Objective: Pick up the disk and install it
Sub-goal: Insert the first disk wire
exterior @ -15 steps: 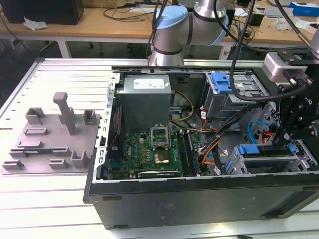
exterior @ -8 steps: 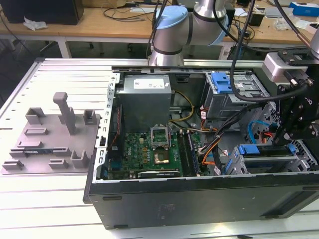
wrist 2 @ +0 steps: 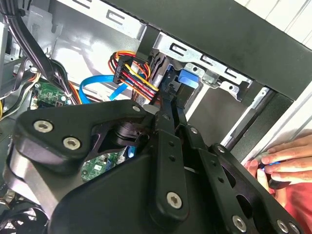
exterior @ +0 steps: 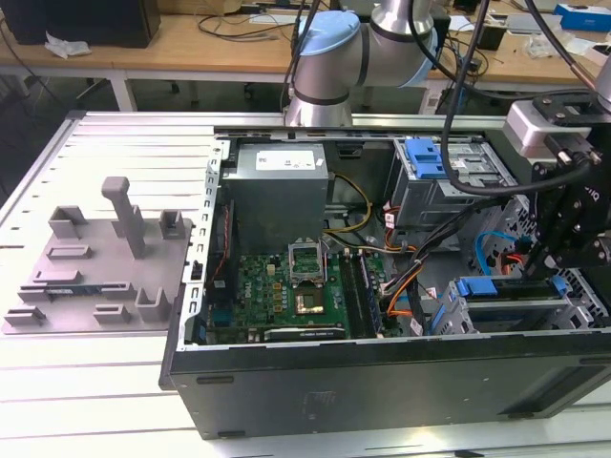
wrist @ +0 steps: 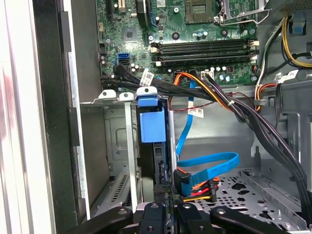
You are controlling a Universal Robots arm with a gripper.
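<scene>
Hand low inside the case, at the drive cage.
The hand (exterior: pixel 552 260) reaches down with nearly closed, empty fingers (wrist 2: pixel 168 126) towards the disk (wrist: pixel 152 127), which stands on edge in the cage (wrist: pixel 114 141) beside the motherboard (exterior: pixel 286 291); case (exterior: pixel 382 391) lies on the table (exterior: pixel 86 401).

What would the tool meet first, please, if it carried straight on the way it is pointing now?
Most likely the disk standing on edge in the drive cage, directly ahead of the tool; its blue bracket lies in line. Depth is unclear, so the tool may already be touching it.
</scene>
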